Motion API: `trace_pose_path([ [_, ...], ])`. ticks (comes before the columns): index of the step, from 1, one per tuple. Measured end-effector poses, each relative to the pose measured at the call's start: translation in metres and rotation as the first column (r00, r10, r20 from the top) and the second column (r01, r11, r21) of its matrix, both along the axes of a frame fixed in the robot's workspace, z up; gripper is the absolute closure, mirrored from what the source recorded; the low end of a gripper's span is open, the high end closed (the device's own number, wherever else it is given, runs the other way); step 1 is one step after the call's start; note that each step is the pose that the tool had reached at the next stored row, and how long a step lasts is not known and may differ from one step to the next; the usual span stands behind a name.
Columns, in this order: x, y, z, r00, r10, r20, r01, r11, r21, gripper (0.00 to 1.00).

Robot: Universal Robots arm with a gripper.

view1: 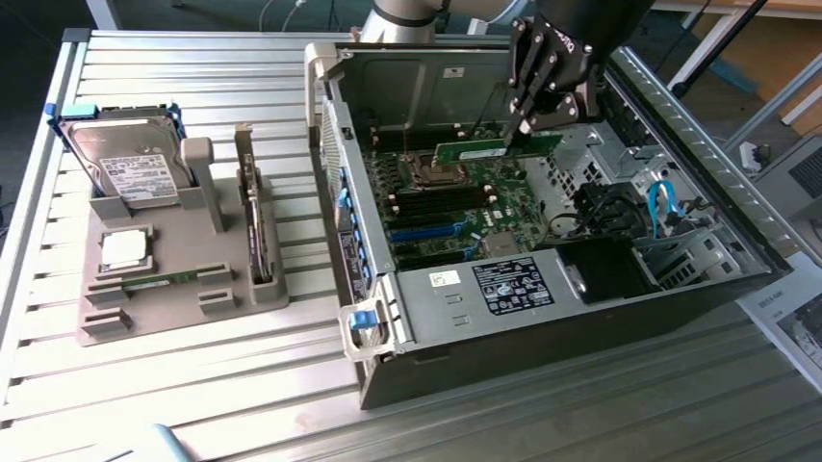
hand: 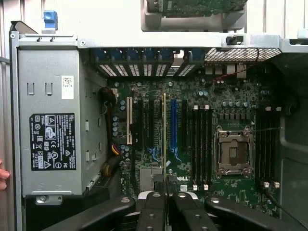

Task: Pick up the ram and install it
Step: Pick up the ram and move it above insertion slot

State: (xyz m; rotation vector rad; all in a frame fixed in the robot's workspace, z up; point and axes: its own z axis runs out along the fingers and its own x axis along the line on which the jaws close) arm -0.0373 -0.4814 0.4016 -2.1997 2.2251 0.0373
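The gripper (view1: 519, 127) is nearly closed, pinching the ram (view1: 495, 152) by its upper edge. It holds the ram level above the motherboard (view1: 456, 207) inside the open computer case (view1: 444, 289). From the wrist, the ram (hand: 164, 134) is a thin edge-on line running out from between the fingers (hand: 153, 204), over the long slots. A second green stick (view1: 165, 280) lies in the grey tray (view1: 129, 327) on the table (view1: 192, 395), well apart at the exterior view's left.
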Motion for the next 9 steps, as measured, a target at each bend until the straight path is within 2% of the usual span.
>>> trace_pose_path([
  [5, 0.001, 0.0103, -0.0004, 1.0000, -0.006, 0.0001, 0.006, 1.0000, -0.0001, 0.88],
  [9, 0.003, 0.0237, -0.0012, 0.9999, -0.010, 0.0001, 0.010, 0.9999, 0.0000, 0.88],
])
